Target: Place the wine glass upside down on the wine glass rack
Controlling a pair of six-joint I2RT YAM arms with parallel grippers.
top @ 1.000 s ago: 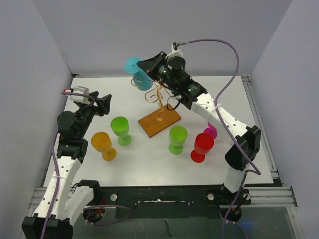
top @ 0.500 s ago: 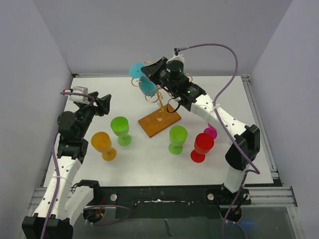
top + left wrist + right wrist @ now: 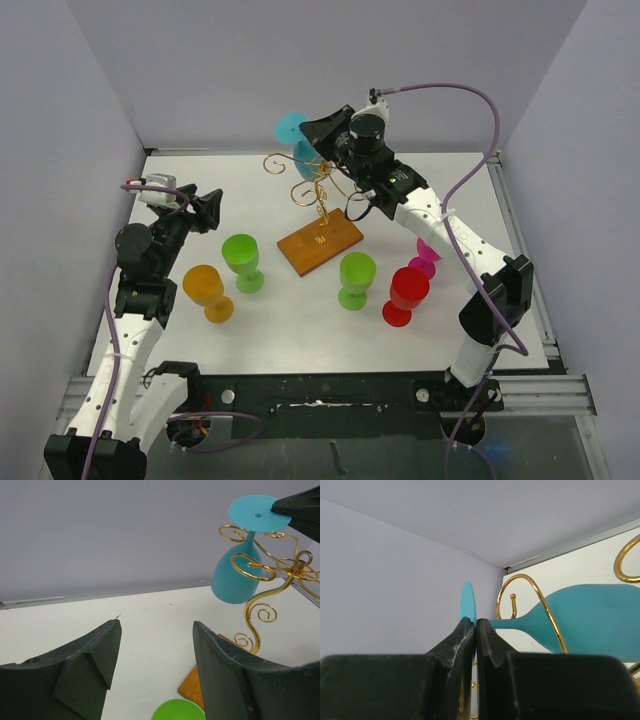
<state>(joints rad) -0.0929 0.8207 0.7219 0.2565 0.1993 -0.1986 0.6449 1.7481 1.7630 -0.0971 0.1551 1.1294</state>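
Since a second ago the right hand has swung rightward and carried the teal wine glass from out beside the wine glass rack to in among its upper curls. That hand is closed down tight, its two fingertips pinching the rim of the glass's flat round foot. The glass hangs upside down from this grip, bowl lowest, just below and ahead of the fingertips. Seen from the left wrist, the stem passes between two gold scroll arms of the rack, with the foot just above them. Whether the foot already bears on the wire cannot be told. In the right wrist view a gold curl crosses in front of the narrowing part of the bowl, a little away from the fingertips. The rack's wooden base sits on the bench, below and toward the near side of the right hand.

The left hand hangs well apart from the rack. Its fingers are spread wide with nothing between them, and a green glass and an orange glass stand on the bench just beneath it.
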